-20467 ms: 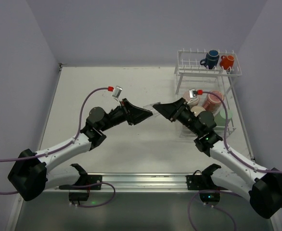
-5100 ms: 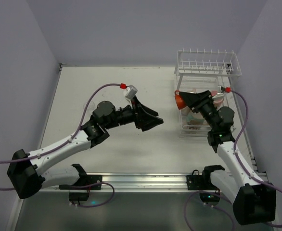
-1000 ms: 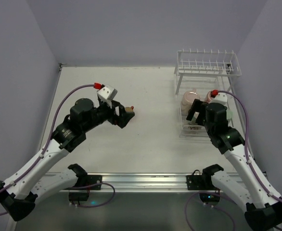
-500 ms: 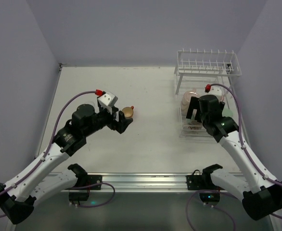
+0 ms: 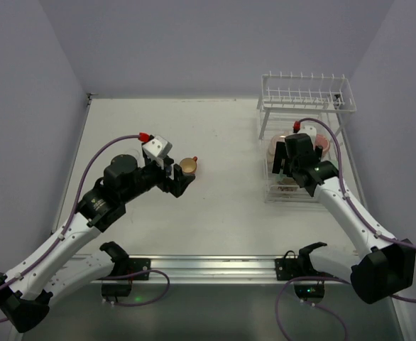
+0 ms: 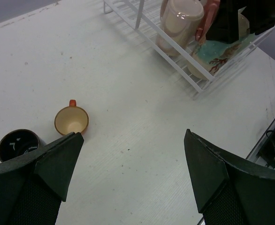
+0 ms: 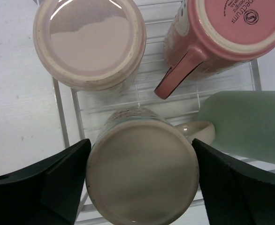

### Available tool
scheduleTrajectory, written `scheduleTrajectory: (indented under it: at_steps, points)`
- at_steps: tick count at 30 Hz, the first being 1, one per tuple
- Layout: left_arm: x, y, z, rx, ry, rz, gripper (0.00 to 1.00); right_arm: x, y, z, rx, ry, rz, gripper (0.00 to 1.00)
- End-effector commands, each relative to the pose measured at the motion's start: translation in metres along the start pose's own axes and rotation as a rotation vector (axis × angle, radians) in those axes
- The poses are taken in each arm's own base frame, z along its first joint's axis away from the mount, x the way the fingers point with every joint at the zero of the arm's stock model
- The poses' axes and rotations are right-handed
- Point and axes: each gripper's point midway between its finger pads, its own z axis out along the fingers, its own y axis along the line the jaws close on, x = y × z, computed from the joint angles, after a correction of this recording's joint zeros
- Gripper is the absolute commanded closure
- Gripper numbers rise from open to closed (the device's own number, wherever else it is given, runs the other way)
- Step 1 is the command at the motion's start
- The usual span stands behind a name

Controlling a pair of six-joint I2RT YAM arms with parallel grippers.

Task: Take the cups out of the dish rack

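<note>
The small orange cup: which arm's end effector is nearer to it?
Left. The left end effector hovers beside the orange cup; the right end effector is away at the dish rack.

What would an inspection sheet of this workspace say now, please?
Surface: white table, faint specks.
Job's things: orange cup and dark blue cup upright on table; pale pink mug, red-pink mug, cream mug, light green mug in dish rack's lower tier.
Clutter: nothing seen.
Pincers: left pincer open, empty; right pincer straddles cream mug, grip unclear.
Cables: purple cable along each arm.
Surroundings: lilac walls, metal rail at near edge.
</note>
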Motion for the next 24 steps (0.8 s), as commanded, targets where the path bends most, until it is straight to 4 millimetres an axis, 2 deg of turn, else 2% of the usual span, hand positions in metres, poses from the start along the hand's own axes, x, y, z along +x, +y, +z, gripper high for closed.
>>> scheduleTrajectory:
  at_steps: [1,3,4,7,8,10,11,12,14,18,19,20,21,22,23,24]
  points:
    - [-0.006,0.001,-0.001,-0.001,-0.027,0.025,0.01,-0.023,0.002,0.001,0.007,-0.066,0.009,0.16]
    - [-0.006,0.001,0.0,-0.004,-0.028,0.025,0.02,-0.022,0.002,0.003,0.008,-0.062,0.007,0.23]
    - [-0.006,0.001,-0.001,-0.001,-0.027,0.024,0.01,-0.022,0.001,0.003,0.013,-0.062,0.01,0.37]
    - [-0.012,-0.013,-0.002,0.071,-0.044,0.003,0.01,-0.031,-0.005,-0.006,0.029,-0.106,0.046,0.53]
    - [-0.014,-0.025,-0.003,0.131,-0.046,-0.007,0.01,-0.042,-0.009,-0.018,0.017,-0.161,0.071,0.6]
    - [-0.026,-0.036,-0.004,0.185,-0.071,-0.04,0.02,-0.059,-0.013,-0.035,0.001,-0.239,0.108,0.66]
    - [-0.03,-0.047,-0.007,0.241,-0.074,-0.047,0.01,-0.071,-0.018,-0.053,-0.02,-0.301,0.143,0.68]
    - [-0.039,-0.053,-0.009,0.27,-0.099,-0.052,0.01,-0.078,-0.02,-0.062,-0.029,-0.336,0.164,0.72]
    - [-0.048,-0.067,-0.014,0.348,-0.12,-0.077,0.02,-0.093,-0.022,-0.082,-0.068,-0.4,0.204,0.75]
    - [-0.055,-0.093,-0.016,0.505,-0.148,-0.149,0.02,-0.11,-0.016,-0.127,-0.228,-0.51,0.283,0.75]
    - [-0.052,-0.098,-0.013,0.537,-0.127,-0.212,0.02,-0.113,-0.006,-0.137,-0.307,-0.523,0.308,0.75]
    - [-0.059,-0.107,-0.016,0.599,-0.156,-0.219,0.02,-0.111,0.0,-0.143,-0.36,-0.525,0.324,0.75]
    - [-0.05,-0.108,-0.012,0.618,-0.142,-0.253,0.02,-0.112,0.008,-0.151,-0.426,-0.533,0.339,0.75]
    - [-0.046,-0.112,-0.009,0.638,-0.117,-0.329,0.02,-0.117,0.025,-0.174,-0.58,-0.563,0.375,0.75]
    - [-0.053,-0.117,-0.01,0.675,-0.153,-0.337,0.02,-0.11,0.036,-0.174,-0.65,-0.544,0.392,0.75]
    - [-0.044,-0.119,-0.007,0.682,-0.14,-0.367,0.02,-0.111,0.044,-0.182,-0.721,-0.549,0.419,0.75]
